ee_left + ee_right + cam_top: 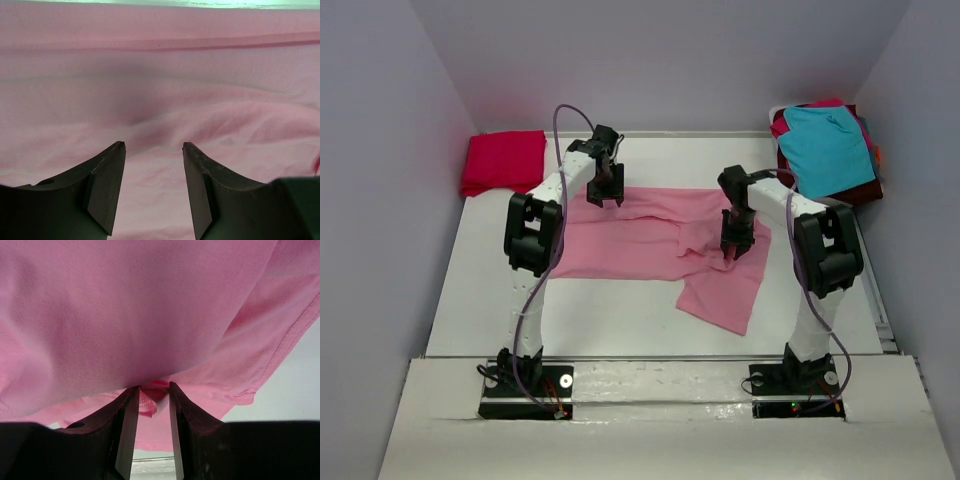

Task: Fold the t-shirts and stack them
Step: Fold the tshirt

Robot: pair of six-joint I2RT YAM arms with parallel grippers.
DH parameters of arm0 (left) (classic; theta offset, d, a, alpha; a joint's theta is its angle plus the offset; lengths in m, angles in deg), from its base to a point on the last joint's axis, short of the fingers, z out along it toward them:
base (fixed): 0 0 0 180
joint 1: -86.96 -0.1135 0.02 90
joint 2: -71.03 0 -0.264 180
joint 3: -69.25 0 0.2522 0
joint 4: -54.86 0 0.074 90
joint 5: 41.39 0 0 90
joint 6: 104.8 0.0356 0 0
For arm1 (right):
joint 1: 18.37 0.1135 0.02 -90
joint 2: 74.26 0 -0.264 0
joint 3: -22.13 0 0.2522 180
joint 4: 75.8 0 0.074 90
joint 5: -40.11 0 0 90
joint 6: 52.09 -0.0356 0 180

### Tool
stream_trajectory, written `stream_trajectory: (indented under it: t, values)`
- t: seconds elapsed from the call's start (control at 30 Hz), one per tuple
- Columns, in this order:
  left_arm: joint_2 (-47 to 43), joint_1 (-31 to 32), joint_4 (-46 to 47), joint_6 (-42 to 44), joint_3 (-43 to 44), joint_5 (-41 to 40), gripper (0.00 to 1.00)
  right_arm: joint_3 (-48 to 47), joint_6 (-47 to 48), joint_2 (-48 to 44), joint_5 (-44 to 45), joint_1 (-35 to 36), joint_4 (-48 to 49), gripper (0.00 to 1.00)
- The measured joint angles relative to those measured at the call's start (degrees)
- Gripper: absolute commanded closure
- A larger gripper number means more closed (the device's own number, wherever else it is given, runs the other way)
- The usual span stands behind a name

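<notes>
Right tool (152, 390) is nearly pressed together, pinching a small fold of hem on the pink shirt (640, 240); cloth lies just beyond its fingers. Left tool (153, 145) is spread, hovering just above the shirt's far left part, gripping nothing. The shirt lies spread mid bench (610, 330), right side rumpled, one flap trailing toward the near edge.

Risks:
- The right pinch looks thin, only a bit of hem, so it could slip out on a lift.
- With one side held, a pull would likely drag and bunch the shirt, giving a crooked fold.
- The left tool may catch two layers at the wrinkle below it.

Folded red shirt (503, 162) far left and teal shirt (828, 145) far right are well apart from the tools; a snag is unlikely.
</notes>
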Motion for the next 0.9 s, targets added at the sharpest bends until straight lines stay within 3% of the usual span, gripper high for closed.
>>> stream_trajectory:
  t: [0.3,0.9]
  values:
    - [0.0,-0.1,0.0,0.0,0.0,0.3,0.39,0.1,0.3,-0.6,-0.1,0.0,-0.1,0.93]
    - [0.0,-0.4,0.0,0.0,0.0,0.9,0.39,7.8,0.4,-9.0,-1.4,0.0,-0.7,0.9]
